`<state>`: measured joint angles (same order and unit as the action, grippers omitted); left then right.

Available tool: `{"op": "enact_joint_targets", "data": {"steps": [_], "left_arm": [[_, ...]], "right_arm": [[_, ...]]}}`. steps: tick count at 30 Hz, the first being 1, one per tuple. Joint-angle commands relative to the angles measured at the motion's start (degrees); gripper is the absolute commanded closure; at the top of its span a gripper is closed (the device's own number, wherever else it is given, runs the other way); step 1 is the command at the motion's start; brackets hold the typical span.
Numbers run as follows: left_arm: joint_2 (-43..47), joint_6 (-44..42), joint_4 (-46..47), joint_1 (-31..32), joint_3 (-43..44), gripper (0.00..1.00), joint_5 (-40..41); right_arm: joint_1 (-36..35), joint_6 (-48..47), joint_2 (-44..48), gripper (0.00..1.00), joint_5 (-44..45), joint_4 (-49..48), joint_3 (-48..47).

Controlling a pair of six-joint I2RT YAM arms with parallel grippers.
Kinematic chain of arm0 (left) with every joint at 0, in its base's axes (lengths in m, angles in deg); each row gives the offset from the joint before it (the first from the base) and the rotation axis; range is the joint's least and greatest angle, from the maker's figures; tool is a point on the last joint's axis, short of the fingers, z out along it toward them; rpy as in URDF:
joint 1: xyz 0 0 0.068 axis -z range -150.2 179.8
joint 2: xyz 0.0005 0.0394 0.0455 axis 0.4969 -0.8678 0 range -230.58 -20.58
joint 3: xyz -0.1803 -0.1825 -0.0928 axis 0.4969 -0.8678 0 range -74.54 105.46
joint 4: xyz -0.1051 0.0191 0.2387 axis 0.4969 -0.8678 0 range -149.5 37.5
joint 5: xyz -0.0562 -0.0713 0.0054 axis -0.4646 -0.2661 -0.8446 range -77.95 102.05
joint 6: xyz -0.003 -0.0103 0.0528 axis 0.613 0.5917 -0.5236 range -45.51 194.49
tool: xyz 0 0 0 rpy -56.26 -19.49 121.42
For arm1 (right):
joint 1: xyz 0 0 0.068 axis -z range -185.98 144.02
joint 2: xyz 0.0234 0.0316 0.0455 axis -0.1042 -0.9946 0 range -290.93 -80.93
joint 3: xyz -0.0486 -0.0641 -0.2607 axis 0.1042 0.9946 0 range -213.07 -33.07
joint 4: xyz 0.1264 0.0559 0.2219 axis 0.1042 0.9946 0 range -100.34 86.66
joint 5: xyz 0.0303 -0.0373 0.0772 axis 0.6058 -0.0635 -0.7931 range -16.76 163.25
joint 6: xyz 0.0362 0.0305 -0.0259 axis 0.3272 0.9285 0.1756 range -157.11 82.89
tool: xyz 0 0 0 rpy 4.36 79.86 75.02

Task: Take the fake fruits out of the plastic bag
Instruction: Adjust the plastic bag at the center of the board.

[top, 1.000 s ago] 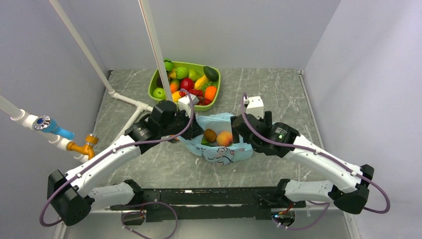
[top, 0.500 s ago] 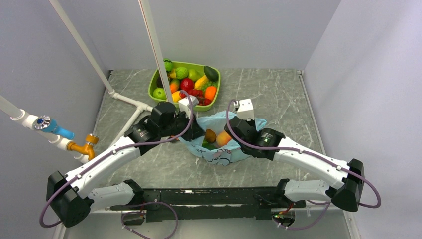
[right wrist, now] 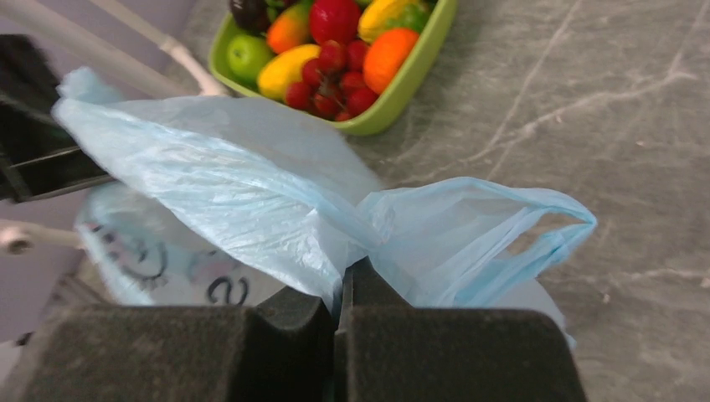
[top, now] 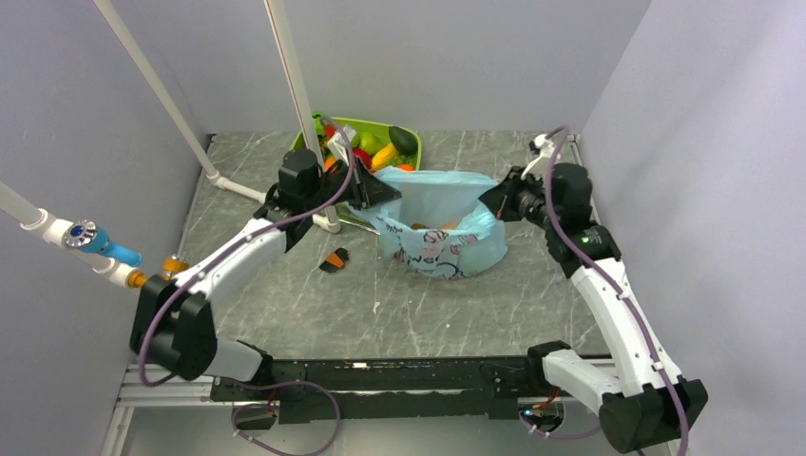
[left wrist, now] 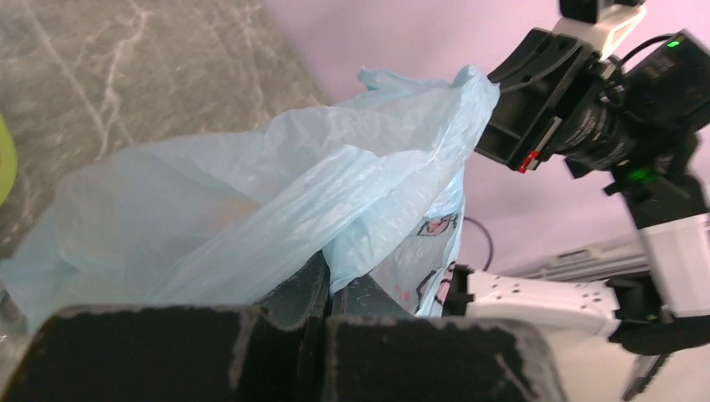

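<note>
At the near edge of the table (top: 456,313), the left arm (top: 228,266) rises from its base and reaches forward and to the right, its wrist raised and turned inward toward the centre. The right arm (top: 618,313) rises steeply from its base along the right side, folds at the wrist and points leftward. The left gripper (top: 378,193) is clamped on the left rim of the plastic bag (top: 439,214); the left wrist view shows its fingers (left wrist: 289,295) pressed together with blue film pinched between them. The right gripper (top: 502,201) is likewise closed on the bag's right rim beside a loop handle, its fingers (right wrist: 289,314) meeting on a bunched fold of film. The bag hangs stretched between the two grippers at mid-table, mouth upward, printed side facing the arm bases; whether its bottom touches the table cannot be told. The fake fruits (top: 442,226) are inside the bag, seen only as orange patches at its mouth. A small orange-and-black object (top: 334,259) lies on the table left of the bag, under the left arm. Beyond the bag, at the far left of the table, stands the lime-green tray (top: 411,133), filled with assorted toy fruit.
</note>
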<state>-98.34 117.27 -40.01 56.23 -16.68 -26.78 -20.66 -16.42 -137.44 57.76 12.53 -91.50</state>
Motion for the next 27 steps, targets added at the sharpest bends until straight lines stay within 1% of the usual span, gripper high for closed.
{"op": "enact_joint_targets", "data": {"steps": [1,3,5,7,9,11,14,15,17,18,21,24,26,27], "left_arm": [[-4.6,14.1,18.8,-3.5,5.8,1.0,-10.4],[-3.9,13.6,18.6,-4.4,4.8,1.0,-11.2],[-2.6,10.7,15.8,-4.8,2.0,1.0,-11.8],[-2.6,7.9,12.5,-4.8,-1.9,1.0,-14.5],[-2.7,5.9,11.1,-4.9,-6.8,1.0,-16.7],[-1.3,1.8,7.7,-4.9,-11.5,1.0,-16.2],[2.6,-3.5,3.0,-4.8,-17.0,1.0,-15.0],[4.4,-5.8,-0.6,-4.8,-18.0,0.98,-13.9],[8.5,-10.1,-7.9,-4.8,-19.0,0.9,-10.6],[10.9,-12.0,-11.0,-4.8,-19.1,0.85,-8.7],[18.7,-16.0,-19.6,-4.8,-18.5,0.68,-3.6],[24.4,-18.9,-26.6,-4.8,-17.4,0.51,0.3],[27.1,-21.0,-30.7,-4.8,-16.8,0.43,1.9],[28.2,-21.7,-32.3,-4.8,-16.6,0.4,1.9]], "right_arm": [[7.8,4.8,-2.0,1.0,-18.7,-4.7,-5.2],[8.0,5.4,-3.7,1.0,-17.5,-1.1,-5.7],[8.0,5.5,-4.3,1.0,-17.8,1.8,-3.9],[7.9,6.0,-2.9,1.0,-18.7,2.9,0.5],[7.8,7.7,-0.2,1.0,-21.9,1.0,7.2],[6.8,8.0,2.2,1.0,-23.6,1.6,12.4],[3.0,7.3,5.9,1.0,-21.9,4.8,17.6],[1.5,7.6,6.7,0.99,-21.0,5.6,18.7],[-2.6,9.4,8.4,0.99,-19.1,5.9,20.5],[-4.7,10.7,9.2,0.97,-17.9,5.6,21.0],[-10.2,13.9,11.5,0.83,-14.2,5.1,21.5],[-13.1,14.6,12.2,0.73,-11.0,5.4,21.8],[-14.7,14.6,11.6,0.69,-8.6,5.5,22.2],[-15.7,14.8,11.2,0.67,-7.9,5.0,22.4]]}}
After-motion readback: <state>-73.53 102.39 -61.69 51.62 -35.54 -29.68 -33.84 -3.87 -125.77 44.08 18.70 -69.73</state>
